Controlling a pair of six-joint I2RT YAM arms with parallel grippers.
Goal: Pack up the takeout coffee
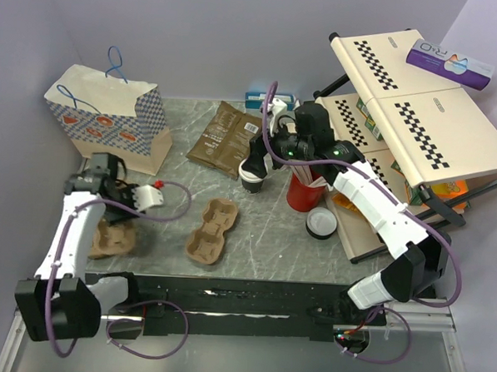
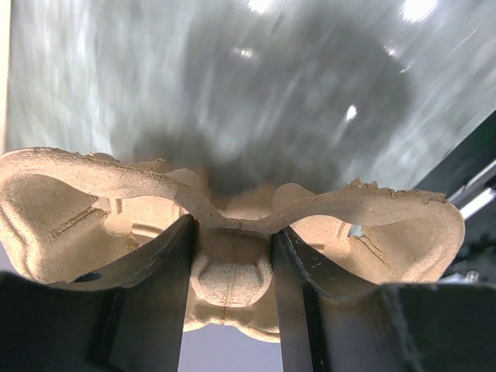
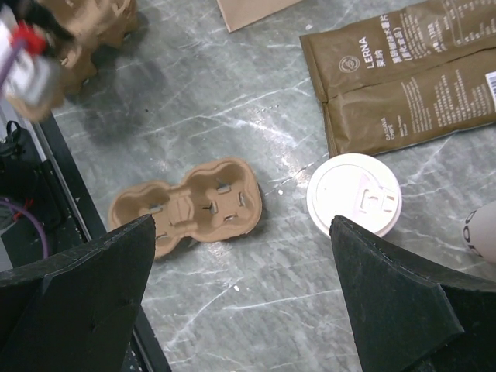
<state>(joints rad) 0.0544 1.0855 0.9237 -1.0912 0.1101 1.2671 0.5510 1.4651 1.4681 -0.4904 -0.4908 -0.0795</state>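
Pulp carrier [image 1: 104, 241] clamped in the left gripper [image 1: 117, 221], top view; takeout coffee [image 1: 250, 179] stands beside the brown pouch [image 1: 226, 139]. Left wrist: jaws pinch the carrier's centre rib. Right wrist: right gripper [image 3: 240, 221] gapes wide; centre it over the lid before descending.

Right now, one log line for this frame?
left gripper: shut on pulp carrier | right gripper: open, over takeout coffee | coffee: lidded, upright, unpacked | second carrier: on table

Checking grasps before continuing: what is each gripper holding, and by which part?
Left gripper clamps a pulp cup carrier by the centre ridge between its wells. Right gripper is open above the lidded cup, holding nothing.
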